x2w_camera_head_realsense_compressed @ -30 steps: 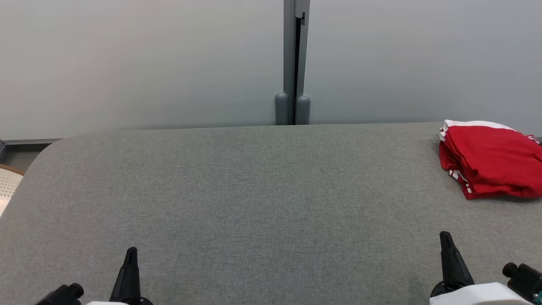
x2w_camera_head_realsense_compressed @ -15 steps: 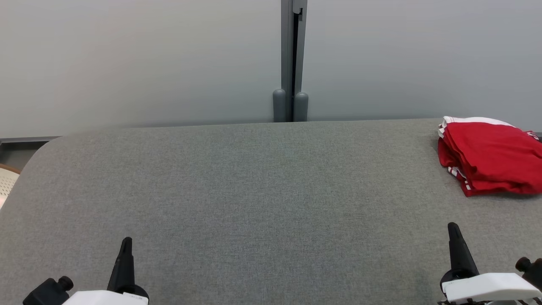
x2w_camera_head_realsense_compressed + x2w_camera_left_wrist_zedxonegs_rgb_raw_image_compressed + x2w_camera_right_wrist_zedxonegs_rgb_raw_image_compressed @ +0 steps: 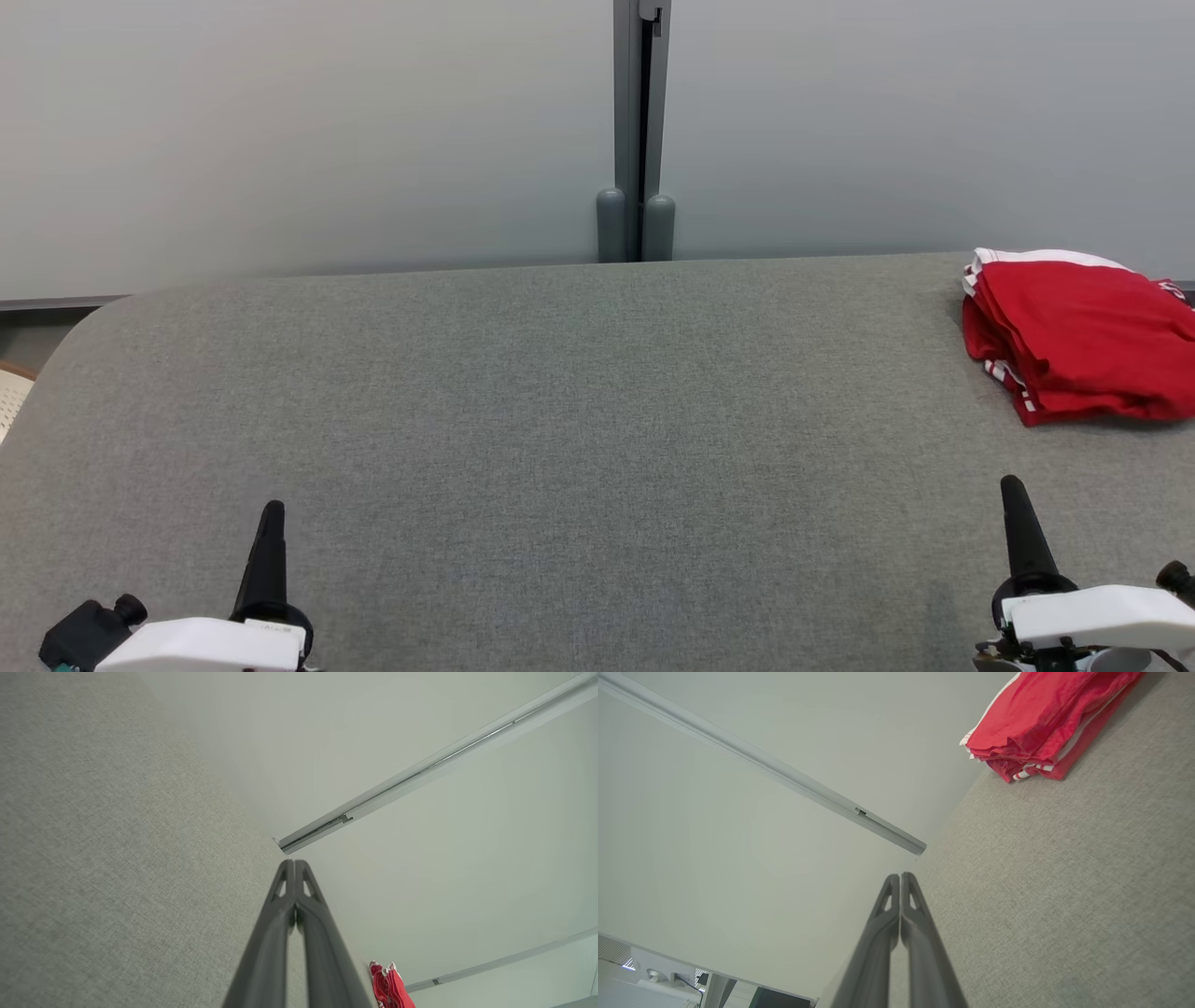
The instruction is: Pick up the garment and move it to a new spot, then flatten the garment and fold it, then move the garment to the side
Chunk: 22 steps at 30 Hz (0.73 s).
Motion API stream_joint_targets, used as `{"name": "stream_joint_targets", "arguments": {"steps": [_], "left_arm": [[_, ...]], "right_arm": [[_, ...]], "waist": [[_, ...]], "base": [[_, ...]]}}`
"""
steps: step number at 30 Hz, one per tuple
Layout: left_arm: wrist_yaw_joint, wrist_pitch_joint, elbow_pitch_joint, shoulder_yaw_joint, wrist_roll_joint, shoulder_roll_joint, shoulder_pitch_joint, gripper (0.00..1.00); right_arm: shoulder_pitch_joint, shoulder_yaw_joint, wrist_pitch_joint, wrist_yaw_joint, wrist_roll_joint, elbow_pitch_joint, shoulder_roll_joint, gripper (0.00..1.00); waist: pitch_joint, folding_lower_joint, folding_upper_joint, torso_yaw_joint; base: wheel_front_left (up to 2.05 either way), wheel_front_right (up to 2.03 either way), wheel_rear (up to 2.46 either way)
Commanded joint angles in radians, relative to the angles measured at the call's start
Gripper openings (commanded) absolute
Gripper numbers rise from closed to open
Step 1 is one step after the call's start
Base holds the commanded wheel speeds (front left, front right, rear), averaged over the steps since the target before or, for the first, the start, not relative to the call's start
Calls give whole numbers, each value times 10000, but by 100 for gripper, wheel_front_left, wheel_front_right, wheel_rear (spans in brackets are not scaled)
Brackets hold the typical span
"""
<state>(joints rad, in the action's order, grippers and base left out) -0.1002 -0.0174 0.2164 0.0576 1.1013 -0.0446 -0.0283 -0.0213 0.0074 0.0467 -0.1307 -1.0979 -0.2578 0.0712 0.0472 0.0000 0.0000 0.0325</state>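
Folded red cloth garment w/ white stripes (image 3: 1083, 341) sits far right on the soft grey table (image 3: 560, 392), by the edge. Left gripper (image 3: 295, 872) & right gripper (image 3: 900, 882): both pinched together, empty. A bump could push it off or undo the folds.

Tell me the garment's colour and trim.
Red garment with white striped trim, clearest in the right wrist view.

Table (image 3: 560, 420): grey woven fabric top, rounded left corner. Wall panels (image 3: 308, 140): pale grey, plain, evenly lit, behind the table. Metal post (image 3: 638, 112): upright between the panels, two rounded grey caps (image 3: 610, 226) at its foot.
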Motion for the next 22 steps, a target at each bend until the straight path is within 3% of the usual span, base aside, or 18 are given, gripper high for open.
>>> {"name": "stream_joint_targets", "arguments": {"steps": [1,22], "left_arm": [[-65,76,-54,83,286,-54,368,0],[-167,580,83,284,2202,-65,789,0]], "right_arm": [[-240,-78,-92,-2,-338,110,75,0],[-500,-413,-601,-1,-2349,132,63,0]], "waist": [[-14,0,0,-9],[-179,0,0,-116]], "base": [[0,0,0],[0,0,0]]}}
